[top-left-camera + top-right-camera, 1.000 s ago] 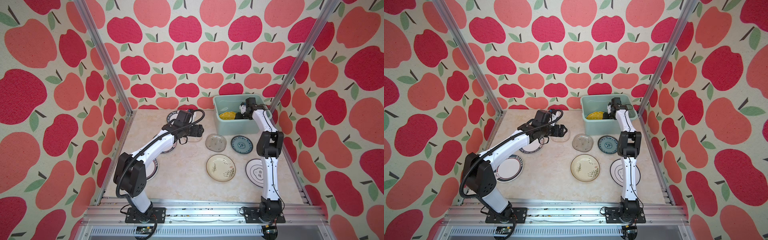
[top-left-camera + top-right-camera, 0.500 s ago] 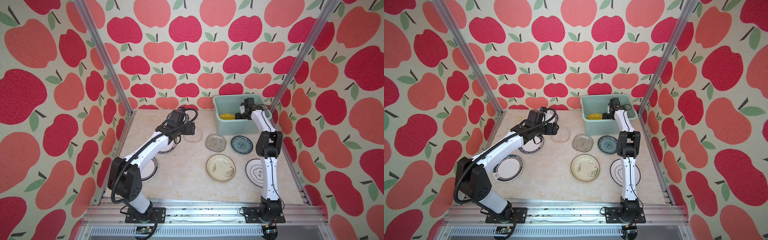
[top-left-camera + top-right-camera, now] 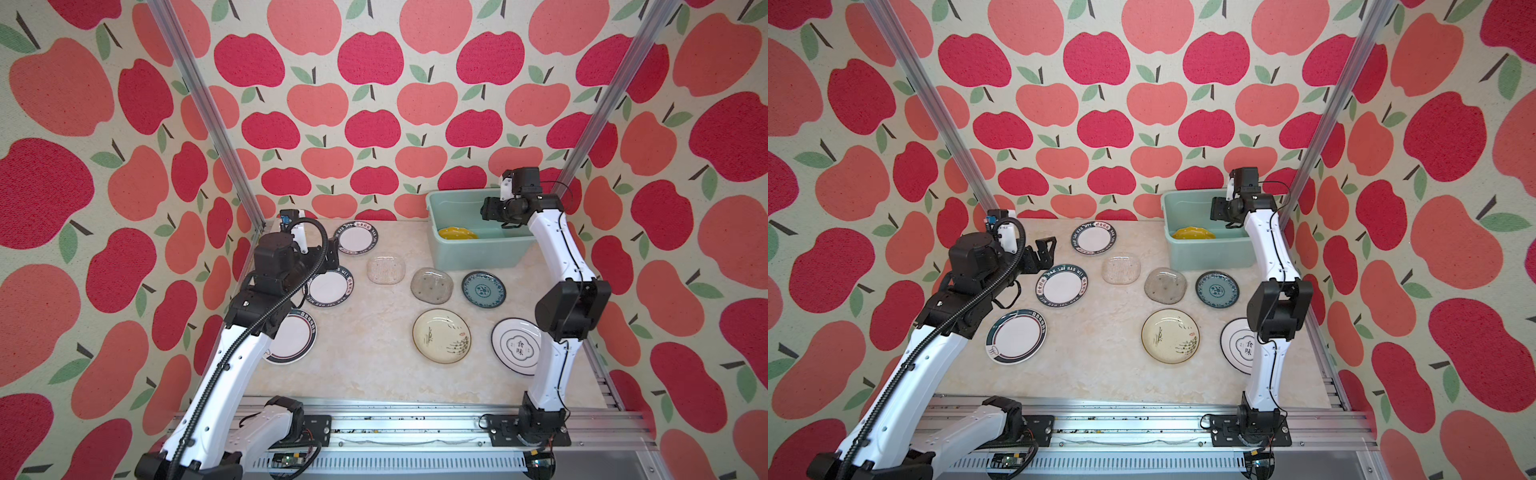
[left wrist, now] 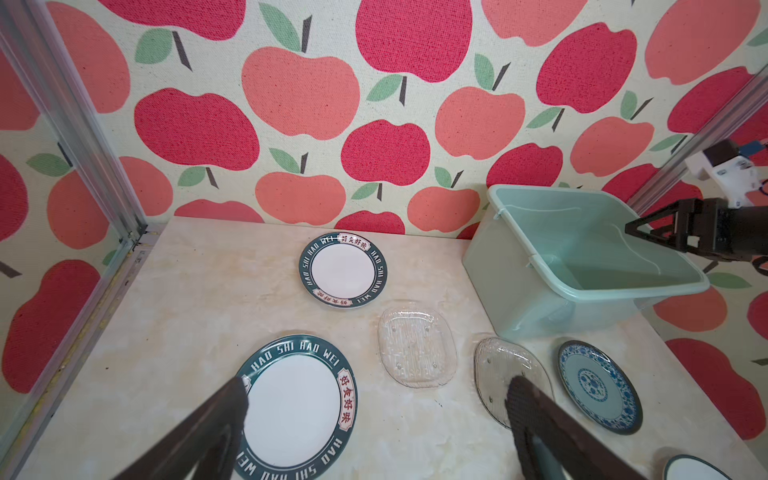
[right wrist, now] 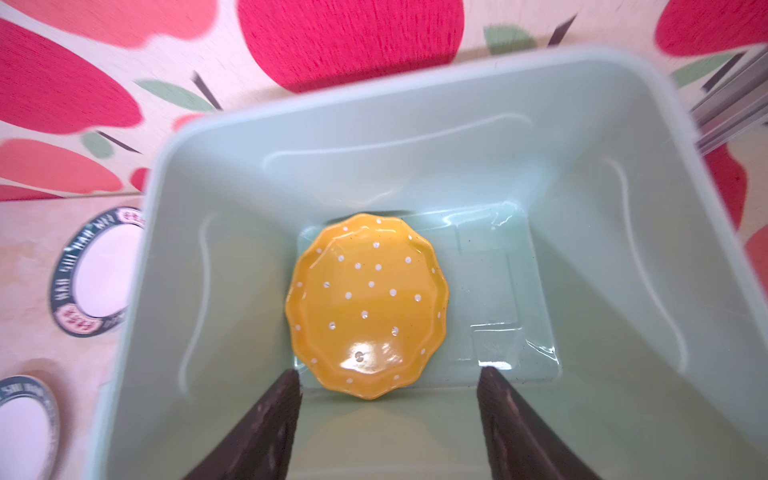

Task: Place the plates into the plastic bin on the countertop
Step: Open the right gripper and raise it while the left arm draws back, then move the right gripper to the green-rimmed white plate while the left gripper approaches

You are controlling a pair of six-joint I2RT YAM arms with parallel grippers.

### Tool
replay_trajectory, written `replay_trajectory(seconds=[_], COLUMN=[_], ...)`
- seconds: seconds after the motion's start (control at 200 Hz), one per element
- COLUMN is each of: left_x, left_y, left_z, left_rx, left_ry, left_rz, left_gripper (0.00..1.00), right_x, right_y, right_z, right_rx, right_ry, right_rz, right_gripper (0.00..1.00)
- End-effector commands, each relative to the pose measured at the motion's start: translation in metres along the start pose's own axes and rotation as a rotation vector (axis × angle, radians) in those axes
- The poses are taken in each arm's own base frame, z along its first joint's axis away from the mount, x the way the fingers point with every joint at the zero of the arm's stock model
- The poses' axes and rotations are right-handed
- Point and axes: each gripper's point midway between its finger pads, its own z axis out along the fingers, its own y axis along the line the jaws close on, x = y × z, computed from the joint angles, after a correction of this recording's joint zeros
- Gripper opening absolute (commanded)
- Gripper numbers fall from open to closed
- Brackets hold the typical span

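Observation:
The mint-green plastic bin (image 3: 478,253) stands at the back right of the countertop (image 3: 365,357). A yellow dotted plate (image 5: 365,307) lies flat on its floor. My right gripper (image 5: 388,378) hangs over the bin, open and empty. My left gripper (image 4: 376,395) is open and empty, raised above a white plate with a dark lettered rim (image 4: 295,401) at the left. Several more plates lie on the countertop: two clear glass ones (image 3: 386,269) (image 3: 431,284), a teal one (image 3: 483,289), a cream one (image 3: 441,336).
Two more lettered white plates (image 3: 357,237) (image 3: 291,338) lie along the left side. A white plate with a printed centre (image 3: 517,347) sits by the right arm's lower link. Apple-patterned walls and aluminium posts (image 3: 208,116) close in the space.
My left gripper drew back leftward from the clear glass plate and opened wider. My right gripper rose slightly over the bin and opened further; the yellow plate stays in the bin.

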Motion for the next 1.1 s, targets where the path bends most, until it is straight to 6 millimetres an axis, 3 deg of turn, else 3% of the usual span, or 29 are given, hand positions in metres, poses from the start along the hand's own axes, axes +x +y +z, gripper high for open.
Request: replay_trajectory(seconds=[0.0, 0.095, 0.29, 0.46, 0.56, 0.72, 0.84, 0.956, 1.096], left_x=[0.017, 0.035, 0.095, 0.119, 0.126, 0.126, 0.134, 0.135, 0.132], left_y=[-0.001, 0.017, 0.062, 0.075, 0.074, 0.094, 0.113, 0.130, 0.148], left_z=[-0.026, -0.045, -0.082, -0.090, -0.075, -0.043, -0.003, 0.031, 0.072], left_rx=[0.053, -0.046, -0.327, -0.388, -0.344, -0.376, -0.387, -0.394, -0.373], left_ry=[0.067, 0.156, 0.365, 0.482, 0.563, 0.572, 0.582, 0.579, 0.578], left_rz=[-0.058, -0.124, -0.273, -0.360, -0.445, -0.561, -0.666, -0.644, -0.591], left_gripper=[0.99, 0.99, 0.99, 0.99, 0.99, 0.99, 0.99, 0.99, 0.99], right_x=[-0.001, 0.015, 0.053, 0.084, 0.104, 0.147, 0.182, 0.206, 0.225], right_y=[0.024, 0.047, 0.111, 0.180, 0.223, 0.285, 0.326, 0.351, 0.364], right_z=[-0.040, -0.063, -0.093, -0.105, -0.105, -0.096, -0.080, -0.062, -0.033], right_rx=[-0.078, -0.163, -0.355, -0.473, -0.528, -0.593, -0.623, -0.643, -0.665], right_ry=[-0.037, -0.017, 0.028, 0.038, -0.004, -0.022, 0.038, 0.060, 0.077], right_rz=[0.061, 0.119, 0.195, 0.213, 0.242, 0.315, 0.316, 0.345, 0.437], right_gripper=[0.70, 0.70, 0.70, 0.69, 0.68, 0.68, 0.68, 0.68, 0.68])
